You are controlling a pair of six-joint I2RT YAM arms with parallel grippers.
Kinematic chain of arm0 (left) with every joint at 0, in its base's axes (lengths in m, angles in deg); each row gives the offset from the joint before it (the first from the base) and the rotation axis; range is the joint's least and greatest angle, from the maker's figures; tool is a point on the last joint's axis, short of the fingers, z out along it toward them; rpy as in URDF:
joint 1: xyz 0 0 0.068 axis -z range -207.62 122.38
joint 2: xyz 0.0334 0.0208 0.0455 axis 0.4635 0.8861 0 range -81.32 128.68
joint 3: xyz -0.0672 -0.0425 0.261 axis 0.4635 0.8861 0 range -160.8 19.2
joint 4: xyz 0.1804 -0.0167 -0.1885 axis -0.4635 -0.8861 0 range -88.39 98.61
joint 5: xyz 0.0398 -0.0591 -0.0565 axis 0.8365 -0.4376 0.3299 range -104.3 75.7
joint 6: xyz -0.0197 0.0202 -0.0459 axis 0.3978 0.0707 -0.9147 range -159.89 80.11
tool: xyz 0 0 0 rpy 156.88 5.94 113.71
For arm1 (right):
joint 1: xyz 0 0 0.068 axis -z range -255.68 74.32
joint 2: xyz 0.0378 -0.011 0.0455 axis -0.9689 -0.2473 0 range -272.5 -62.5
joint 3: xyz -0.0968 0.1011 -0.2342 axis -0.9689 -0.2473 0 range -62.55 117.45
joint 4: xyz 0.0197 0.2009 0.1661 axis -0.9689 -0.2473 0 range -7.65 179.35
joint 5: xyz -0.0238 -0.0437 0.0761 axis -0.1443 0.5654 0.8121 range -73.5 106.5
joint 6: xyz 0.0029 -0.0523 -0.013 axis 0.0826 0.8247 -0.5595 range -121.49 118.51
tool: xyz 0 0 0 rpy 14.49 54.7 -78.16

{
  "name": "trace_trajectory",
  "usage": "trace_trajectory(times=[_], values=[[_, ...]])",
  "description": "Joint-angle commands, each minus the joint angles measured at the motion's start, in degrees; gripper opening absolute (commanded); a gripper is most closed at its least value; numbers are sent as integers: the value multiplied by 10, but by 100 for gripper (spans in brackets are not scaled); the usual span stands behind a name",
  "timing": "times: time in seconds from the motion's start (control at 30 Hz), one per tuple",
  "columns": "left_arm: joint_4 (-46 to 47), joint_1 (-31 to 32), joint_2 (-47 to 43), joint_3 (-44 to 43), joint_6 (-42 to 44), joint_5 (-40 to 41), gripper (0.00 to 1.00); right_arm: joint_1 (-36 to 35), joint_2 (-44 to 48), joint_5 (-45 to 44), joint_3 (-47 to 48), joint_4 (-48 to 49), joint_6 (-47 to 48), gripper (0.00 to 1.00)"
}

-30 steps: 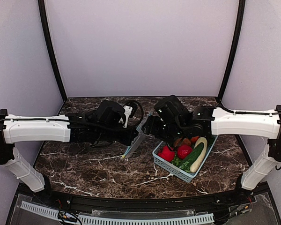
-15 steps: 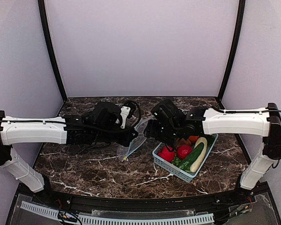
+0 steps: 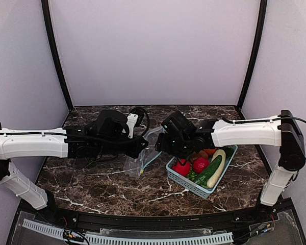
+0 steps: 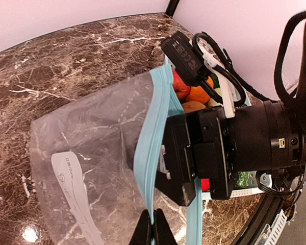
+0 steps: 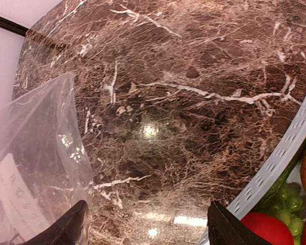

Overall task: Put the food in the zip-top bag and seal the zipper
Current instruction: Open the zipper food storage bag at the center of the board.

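Observation:
The clear zip-top bag (image 3: 137, 164) hangs low over the marble between the two arms, its white label (image 4: 71, 178) facing the left wrist view. My left gripper (image 4: 153, 230) is shut on the light blue zipper (image 4: 152, 143). My right gripper (image 5: 145, 229) is open wide at the bag's mouth, holding nothing. One of its black fingers (image 4: 186, 191) sits between the two blue strips. The food lies in a light blue basket (image 3: 194, 186) on the right: red pieces (image 3: 182, 167), a green cucumber (image 3: 209, 172) and a cream squash (image 3: 217, 167).
The basket's perforated rim (image 5: 288, 155) runs close beside my right gripper, with a red piece (image 5: 265, 229) and green grapes (image 5: 285, 196) just inside. Purple walls and black corner posts (image 3: 56, 56) enclose the dark marble table (image 3: 92, 184).
Both arms have shifted left and lower with the bag. The bag, a thin sliver before, now hangs spread and puffed. My right gripper stands a little wider.

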State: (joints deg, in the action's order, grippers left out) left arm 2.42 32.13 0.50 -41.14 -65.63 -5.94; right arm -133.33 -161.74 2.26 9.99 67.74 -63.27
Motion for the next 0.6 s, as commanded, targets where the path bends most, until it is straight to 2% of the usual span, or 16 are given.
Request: trace_trajectory(times=[0.0,0.4,0.5,0.57], values=[[-39,0,-48,3,9,75,1,11,-6,-48,-9,-41,-9,77],[-136,0,-74,-17,28,176,1,20,-11,-127,2,-151,-22,77],[-139,-1,-76,-19,28,177,1,20,-7,-129,4,-156,-19,80],[-130,-1,-73,-15,33,149,1,20,-3,-111,8,-138,3,83]])
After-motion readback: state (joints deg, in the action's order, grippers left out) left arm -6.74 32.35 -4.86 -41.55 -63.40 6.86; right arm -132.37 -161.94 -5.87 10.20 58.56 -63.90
